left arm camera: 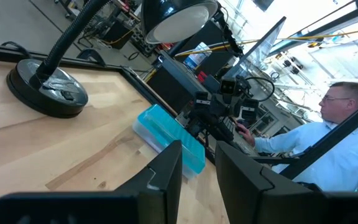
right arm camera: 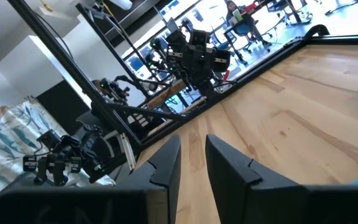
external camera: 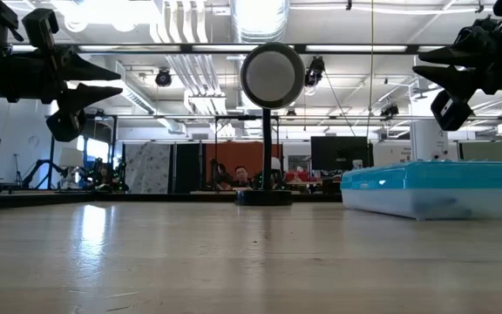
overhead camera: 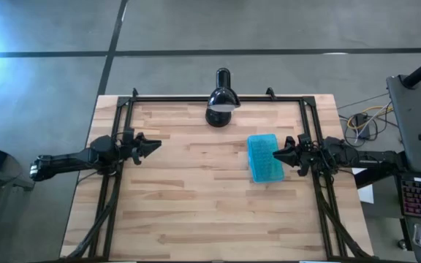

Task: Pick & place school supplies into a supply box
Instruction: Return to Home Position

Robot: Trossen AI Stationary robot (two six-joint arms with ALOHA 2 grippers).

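Observation:
The supply box [overhead camera: 264,156] lies flat on the table's right half with its teal ribbed lid shut over the clear tray; the low view shows it too [external camera: 430,187]. No scissors, pens or markers lie on the table. My right gripper [overhead camera: 275,155] hovers mostly shut, high above the box's right edge [external camera: 421,63], touching nothing. My left gripper [overhead camera: 156,146] waits open above the table's left side [external camera: 116,80], pointing at the box [left arm camera: 166,134].
A black desk lamp [overhead camera: 221,102] stands at the middle of the far edge, its round base on the wood [left arm camera: 45,90]. Black frame rails [overhead camera: 218,98] run along the far, left and right edges. A person [left arm camera: 328,146] sits beyond the table's right side.

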